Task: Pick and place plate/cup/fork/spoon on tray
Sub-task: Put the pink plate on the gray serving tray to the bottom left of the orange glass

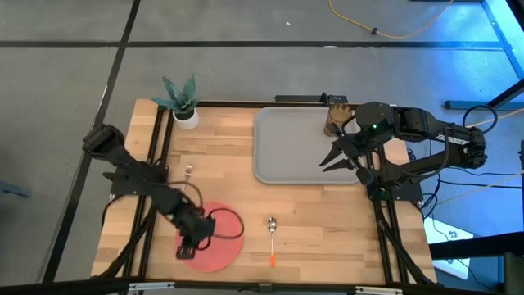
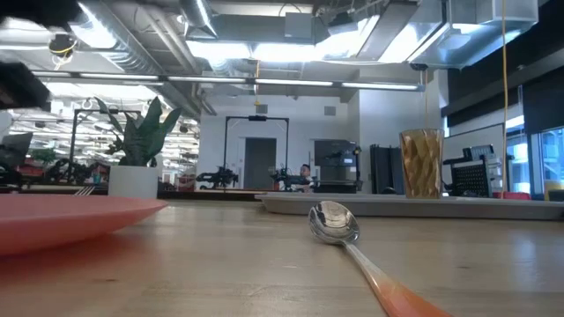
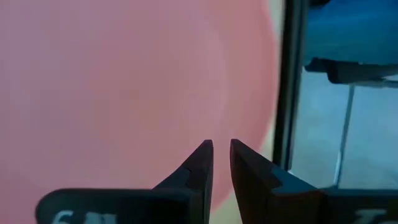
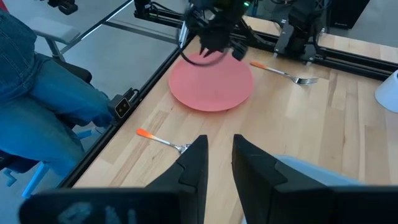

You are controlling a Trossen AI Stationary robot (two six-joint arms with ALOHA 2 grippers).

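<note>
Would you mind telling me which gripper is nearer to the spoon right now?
The left. The left gripper hangs over the plate, just beside the spoon. The right gripper hovers at the tray's edge, farther away.

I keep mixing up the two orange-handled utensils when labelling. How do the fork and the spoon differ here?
The fork ends in tines; the spoon ends in a round shiny bowl. The fork lies near the potted plant on the table's far left part; the spoon lies near the front edge, right of the plate. Both have thin orange handles, lie flat on the wooden table, and sit outside the tray.
</note>
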